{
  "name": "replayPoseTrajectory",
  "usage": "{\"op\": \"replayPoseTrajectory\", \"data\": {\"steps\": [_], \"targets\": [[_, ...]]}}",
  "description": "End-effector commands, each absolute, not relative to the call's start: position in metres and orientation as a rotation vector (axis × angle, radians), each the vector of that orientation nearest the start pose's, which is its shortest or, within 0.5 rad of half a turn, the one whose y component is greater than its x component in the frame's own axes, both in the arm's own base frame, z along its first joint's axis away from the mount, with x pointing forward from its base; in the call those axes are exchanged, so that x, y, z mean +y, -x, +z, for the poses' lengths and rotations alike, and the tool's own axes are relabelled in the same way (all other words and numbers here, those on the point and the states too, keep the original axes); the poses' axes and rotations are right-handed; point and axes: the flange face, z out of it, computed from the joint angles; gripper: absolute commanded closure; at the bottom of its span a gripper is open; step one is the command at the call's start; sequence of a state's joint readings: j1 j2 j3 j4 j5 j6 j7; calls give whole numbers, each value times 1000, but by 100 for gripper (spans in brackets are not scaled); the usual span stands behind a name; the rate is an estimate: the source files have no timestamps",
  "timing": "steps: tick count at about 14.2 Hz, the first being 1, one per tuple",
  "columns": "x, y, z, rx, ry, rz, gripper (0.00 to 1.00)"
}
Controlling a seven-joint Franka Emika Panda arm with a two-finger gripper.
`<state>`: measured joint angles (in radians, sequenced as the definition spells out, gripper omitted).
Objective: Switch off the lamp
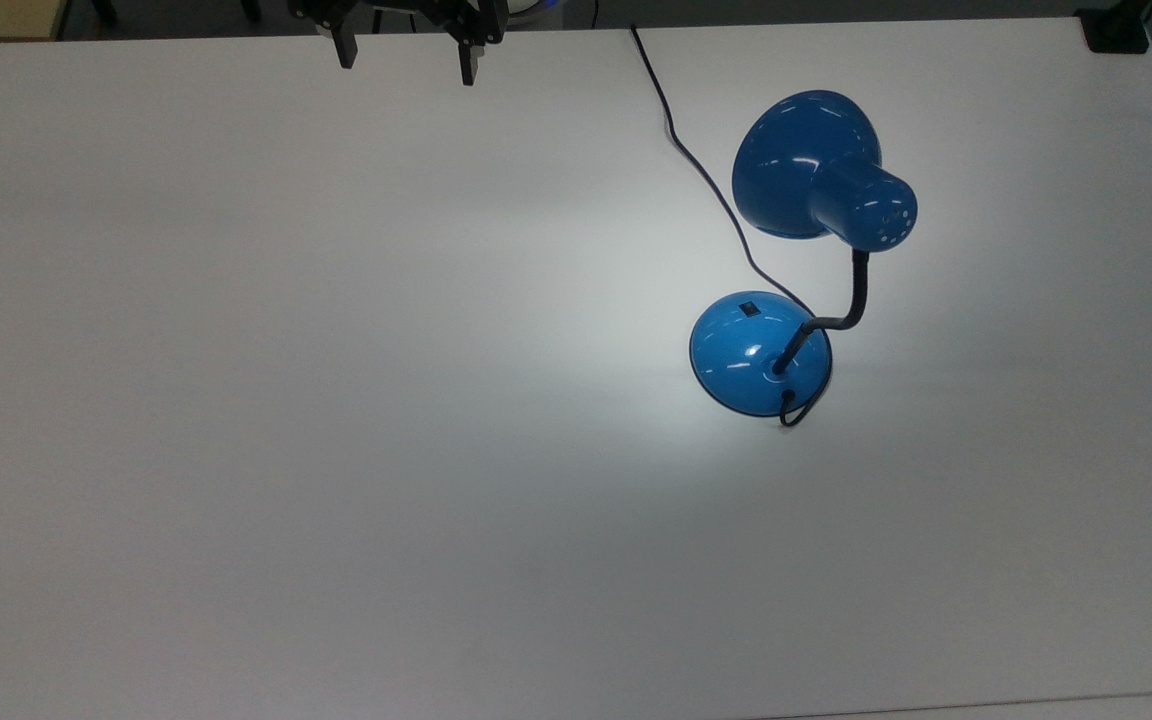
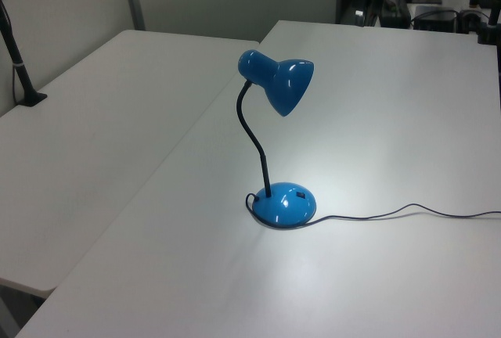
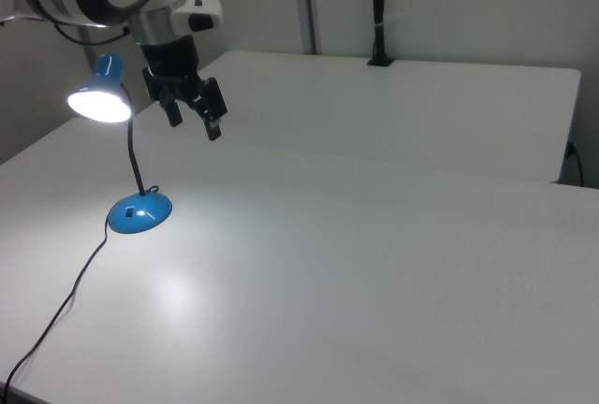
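The lamp (image 1: 786, 300) stands on the white counter (image 1: 336, 400), toward the top view's right; its round blue base (image 1: 758, 355) sits flat, and the black bendy neck (image 1: 846, 310) rises from it to the bell-shaped shade (image 1: 806, 170); the bulb is lit, the shade's mouth glowing white in the right view (image 3: 98, 105), and a bright pool of light lies on the counter around the base; a small black switch (image 1: 751, 308) shows on the base's dome; the black cord (image 1: 696, 160) loops out from the base and trails off over the counter's far edge in the top view; the hand (image 1: 404, 62) hangs above the counter near that same edge, at the top view's upper left, well apart from the lamp; its two fingers (image 3: 213, 129) stand wide apart with nothing between them, pointing down in the right view
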<state>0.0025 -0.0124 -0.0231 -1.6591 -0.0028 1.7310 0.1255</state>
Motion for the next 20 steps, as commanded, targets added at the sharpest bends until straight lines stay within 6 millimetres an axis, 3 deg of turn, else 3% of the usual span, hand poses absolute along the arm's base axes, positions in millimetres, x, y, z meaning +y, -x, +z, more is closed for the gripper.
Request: {"op": "replayPoseTrajectory", "data": {"steps": [1,8,13,17,19,20], "targets": [[-9,-564,607,213,3112,-104,0],[-7,-563,601,159,3116,-78,0],[-4,-557,599,-192,3119,-9,0],[35,-553,592,-343,3130,63,0],[43,-550,593,-357,3128,75,0],[60,-548,589,-405,3125,99,0]]}}
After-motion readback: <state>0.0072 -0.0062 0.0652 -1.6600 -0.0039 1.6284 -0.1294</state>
